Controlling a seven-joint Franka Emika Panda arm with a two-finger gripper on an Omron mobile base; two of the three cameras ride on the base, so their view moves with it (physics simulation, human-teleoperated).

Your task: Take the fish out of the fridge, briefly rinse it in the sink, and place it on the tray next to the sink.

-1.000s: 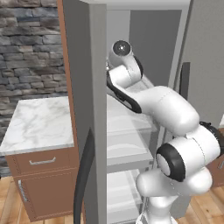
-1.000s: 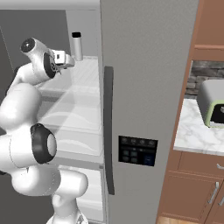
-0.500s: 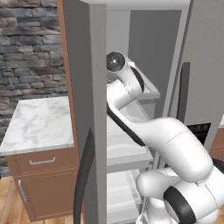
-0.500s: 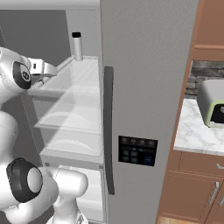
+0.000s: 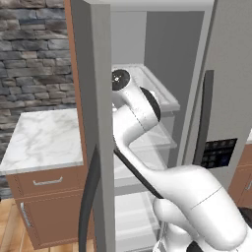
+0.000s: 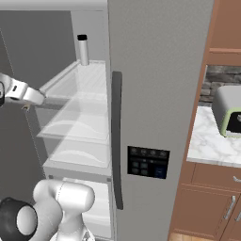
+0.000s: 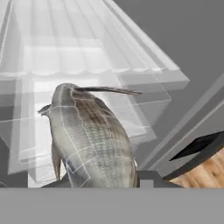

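Note:
The fish (image 7: 89, 140), grey-brown and scaled, stands up between my fingertips in the hand view, and my gripper (image 7: 103, 181) is shut on its lower body. In the right base view my gripper (image 6: 24, 104) hangs at the left edge, just outside the front of the white shelves (image 6: 77, 110) of the open grey fridge (image 6: 155, 70). In the left base view the arm bends behind the edge of the open fridge door (image 5: 93, 98), which hides the hand. The sink and the tray are out of view.
A grey bottle with a black cap (image 6: 83, 49) stands on the top shelf. The shut right door carries a long dark handle (image 6: 116, 141) and a control panel (image 6: 148, 162). A marble counter (image 5: 44, 138) lies left of the fridge; a green-white appliance (image 6: 228, 110) sits on the right counter.
The hand has drawn back from the upper shelf, moving left and down out of the fridge with the fish in it. The arm has swung round toward the open door.

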